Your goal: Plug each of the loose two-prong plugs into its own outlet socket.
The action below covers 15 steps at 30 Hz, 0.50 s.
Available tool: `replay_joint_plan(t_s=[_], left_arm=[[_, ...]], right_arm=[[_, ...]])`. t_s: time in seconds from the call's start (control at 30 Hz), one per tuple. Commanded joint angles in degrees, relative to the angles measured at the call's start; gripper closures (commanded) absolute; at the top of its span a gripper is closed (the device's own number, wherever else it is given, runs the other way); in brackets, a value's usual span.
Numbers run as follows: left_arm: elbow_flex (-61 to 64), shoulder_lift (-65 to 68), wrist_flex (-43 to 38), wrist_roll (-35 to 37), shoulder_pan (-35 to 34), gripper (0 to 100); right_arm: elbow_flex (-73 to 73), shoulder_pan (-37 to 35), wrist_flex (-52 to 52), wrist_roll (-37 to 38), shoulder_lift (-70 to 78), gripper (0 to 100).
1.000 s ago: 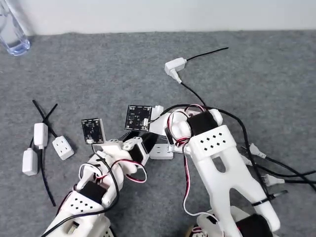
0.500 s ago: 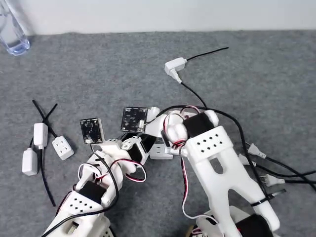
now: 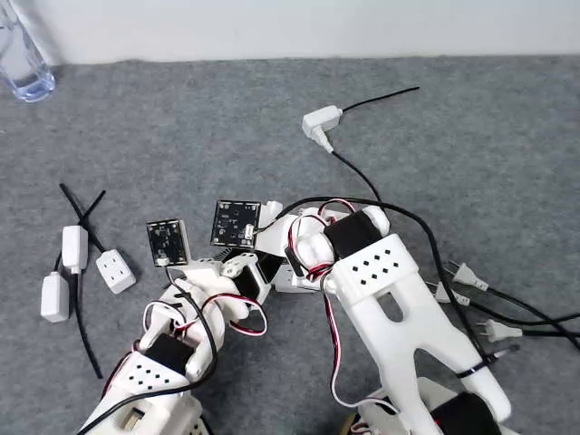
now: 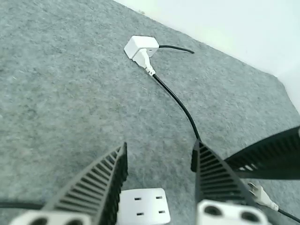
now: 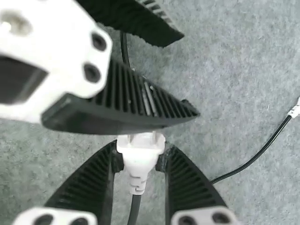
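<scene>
My right gripper (image 5: 139,151) is shut on a white two-prong plug (image 5: 138,157); its black cable trails back between the fingers. One black finger (image 5: 126,101) of the left gripper crosses just ahead of the plug. My left gripper (image 4: 159,153) stands open, straddling a white outlet socket (image 4: 141,212) on the grey carpet. From above, that socket (image 3: 297,280) lies between the two wrists, where both grippers meet under the arms. A second white socket (image 3: 322,121) with a plug in it lies farther back, also seen as the far socket (image 4: 140,47).
More white plugs (image 3: 459,273) with black cables lie at the right by the right arm. Sockets and adapters (image 3: 74,246) sit at the left with loose black cable. A clear glass (image 3: 22,54) stands at the back left corner.
The right arm has swung left with the plug, closing in on the left gripper and the socket. The left arm has hardly moved.
</scene>
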Motion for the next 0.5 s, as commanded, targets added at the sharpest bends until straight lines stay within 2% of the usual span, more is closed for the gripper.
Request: replay_joint_plan(t_s=[0.0,0.47], left_arm=[[-0.66,-0.7,-1.49,0.26,0.44,79],[-0.48,-0.35,-1.41,0.18,0.44,79]], right_arm=[[-2.11,-0.4,-2.77,-0.53,-2.68,99.0],[-2.2,-0.75,-4.26,-0.79,-4.26,99.0]])
